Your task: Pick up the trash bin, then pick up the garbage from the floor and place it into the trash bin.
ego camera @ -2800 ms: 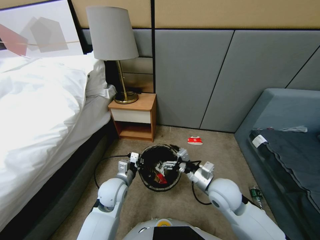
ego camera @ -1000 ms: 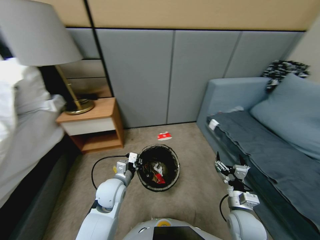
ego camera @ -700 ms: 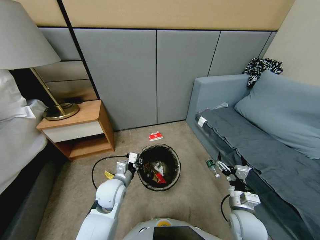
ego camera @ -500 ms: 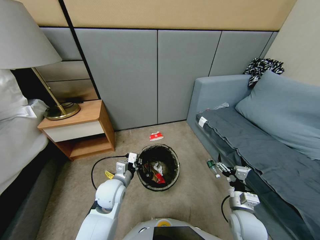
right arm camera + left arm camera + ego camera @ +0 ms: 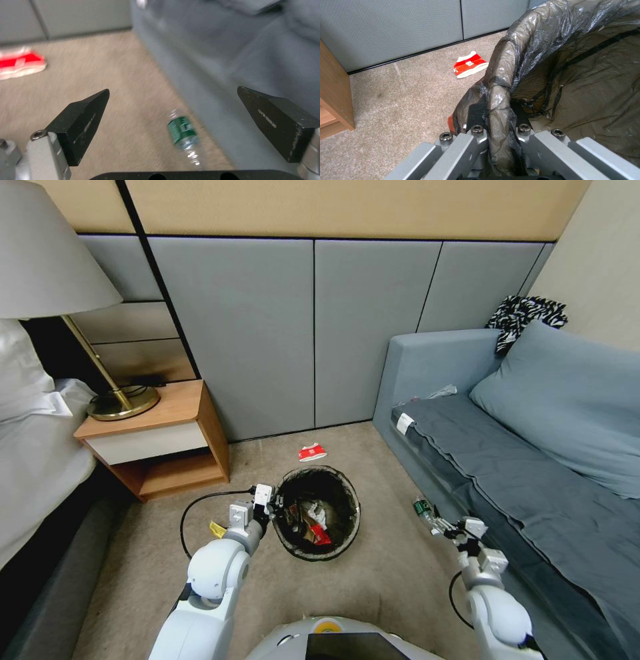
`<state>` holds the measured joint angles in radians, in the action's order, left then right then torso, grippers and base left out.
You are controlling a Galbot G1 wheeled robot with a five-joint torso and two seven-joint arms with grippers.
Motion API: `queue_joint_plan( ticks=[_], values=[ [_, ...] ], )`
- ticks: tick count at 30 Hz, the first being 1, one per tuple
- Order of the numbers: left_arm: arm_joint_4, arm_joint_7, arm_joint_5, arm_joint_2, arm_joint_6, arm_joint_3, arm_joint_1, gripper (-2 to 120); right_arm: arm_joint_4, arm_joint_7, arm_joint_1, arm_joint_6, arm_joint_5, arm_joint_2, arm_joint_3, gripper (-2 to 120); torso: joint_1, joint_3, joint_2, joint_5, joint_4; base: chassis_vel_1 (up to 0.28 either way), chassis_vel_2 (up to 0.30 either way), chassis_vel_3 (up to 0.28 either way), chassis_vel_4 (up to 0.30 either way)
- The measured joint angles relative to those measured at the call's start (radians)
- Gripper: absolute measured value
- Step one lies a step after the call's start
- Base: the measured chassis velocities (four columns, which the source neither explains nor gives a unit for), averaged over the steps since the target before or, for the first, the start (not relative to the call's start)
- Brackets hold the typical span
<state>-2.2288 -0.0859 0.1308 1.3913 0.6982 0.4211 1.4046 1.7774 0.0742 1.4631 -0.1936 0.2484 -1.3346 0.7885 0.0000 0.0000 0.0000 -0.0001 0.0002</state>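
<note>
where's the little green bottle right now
The bottle lies on the carpet on the robot's right, close against the base of the grey sofa, just ahead of the open right gripper.

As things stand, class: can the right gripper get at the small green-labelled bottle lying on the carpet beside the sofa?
Probably yes. The right gripper is open above the bottle with nothing between; the sofa base sits close alongside.
</note>
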Motion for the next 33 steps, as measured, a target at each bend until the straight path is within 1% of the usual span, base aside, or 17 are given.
queue_joint_plan(
  ticks=[1,2,4,6,7,9,10,12,13,14,15,21,26,28,29,33],
  values=[
    [-0.002,0.000,0.000,-0.001,0.000,0.001,0.000,1,-0.049,0.009,-0.025,-0.004,0.001,0.013,-0.015,100,0.000,0.000,0.000,0.0004,-0.0002,0.000,0.000,0.000,0.000],
    [-0.002,0.000,0.000,-0.001,0.000,0.001,0.000,1,-0.049,0.009,-0.025,-0.004,0.001,0.013,-0.015,100,0.000,0.000,0.000,0.0004,-0.0002,0.000,0.000,0.000,0.000],
    [-0.005,0.001,0.003,-0.003,0.001,0.002,-0.001,1,-0.102,0.018,-0.048,-0.007,0.002,0.023,-0.031,100,0.000,0.000,0.000,0.0001,-0.0003,0.000,0.000,0.000,0.000],
    [-0.008,0.001,0.007,-0.005,0.002,0.002,-0.003,1,-0.181,0.022,-0.085,-0.010,0.004,0.029,-0.052,100,0.000,0.000,0.000,0.0002,-0.0002,0.000,0.000,0.000,0.000],
    [-0.008,0.001,0.007,-0.005,0.002,0.002,-0.003,1,-0.181,0.022,-0.085,-0.010,0.004,0.029,-0.052,100,0.000,0.000,0.000,0.0002,-0.0002,0.000,0.000,0.000,0.000],
    [-0.010,0.002,0.008,-0.005,0.003,0.002,-0.004,1,-0.253,0.024,-0.122,-0.013,0.005,0.034,-0.072,100,0.000,0.000,0.000,0.0002,-0.0002,0.000,0.000,0.000,0.000],
    [-0.010,0.002,0.008,-0.005,0.003,0.002,-0.004,1,-0.253,0.024,-0.122,-0.013,0.005,0.034,-0.072,100,0.000,0.000,0.000,0.0002,-0.0002,0.000,0.000,0.000,0.000],
    [-0.010,0.002,0.008,-0.005,0.004,0.001,-0.004,1,-0.300,0.024,-0.149,-0.013,0.004,0.036,-0.084,100,0.000,0.000,0.000,0.0002,-0.0001,0.000,0.000,0.000,0.000],
    [-0.010,0.003,0.008,-0.005,0.004,0.000,-0.004,1,-0.351,0.023,-0.180,-0.012,0.001,0.037,-0.096,100,0.000,0.000,0.000,0.0002,-0.0001,0.000,0.000,0.000,0.000],
    [-0.010,0.003,0.008,-0.005,0.004,0.000,-0.004,1,-0.371,0.023,-0.195,-0.010,-0.001,0.037,-0.102,100,0.000,0.000,0.000,0.0003,-0.0001,0.000,0.000,0.000,0.000],
    [-0.010,0.003,0.008,-0.005,0.004,0.000,-0.004,1,-0.371,0.023,-0.195,-0.010,-0.001,0.037,-0.102,100,0.000,0.000,0.000,0.0003,-0.0001,0.000,0.000,0.000,0.000],
    [-0.009,0.004,0.006,-0.004,0.005,-0.001,-0.002,1,-0.472,0.018,-0.263,0.004,-0.017,0.031,-0.130,100,0.000,0.000,0.000,0.0001,-0.0002,0.000,0.000,0.000,0.000],
    [-0.008,0.004,0.006,-0.004,0.005,-0.001,-0.003,1,-0.515,0.010,-0.299,0.012,-0.027,0.025,-0.138,100,0.000,0.000,0.000,0.0002,-0.0002,0.000,0.000,0.000,0.000],
    [-0.006,0.004,0.005,-0.002,0.006,-0.003,-0.004,1,-0.562,0.004,-0.335,0.019,-0.039,0.021,-0.145,100,0.000,0.000,0.000,0.0001,-0.0001,0.000,0.000,0.000,0.000],
    [-0.006,0.004,0.005,-0.002,0.006,-0.003,-0.004,1,-0.562,0.004,-0.335,0.019,-0.039,0.021,-0.145,100,0.000,0.000,0.000,0.0001,-0.0001,0.000,0.000,0.000,0.000],
    [-0.004,0.004,0.001,0.000,0.006,-0.005,-0.004,1,-0.627,-0.007,-0.380,0.030,-0.056,0.016,-0.153,100,0.000,0.000,0.000,0.0001,-0.0002,0.000,0.000,0.000,0.000]
  ],
)
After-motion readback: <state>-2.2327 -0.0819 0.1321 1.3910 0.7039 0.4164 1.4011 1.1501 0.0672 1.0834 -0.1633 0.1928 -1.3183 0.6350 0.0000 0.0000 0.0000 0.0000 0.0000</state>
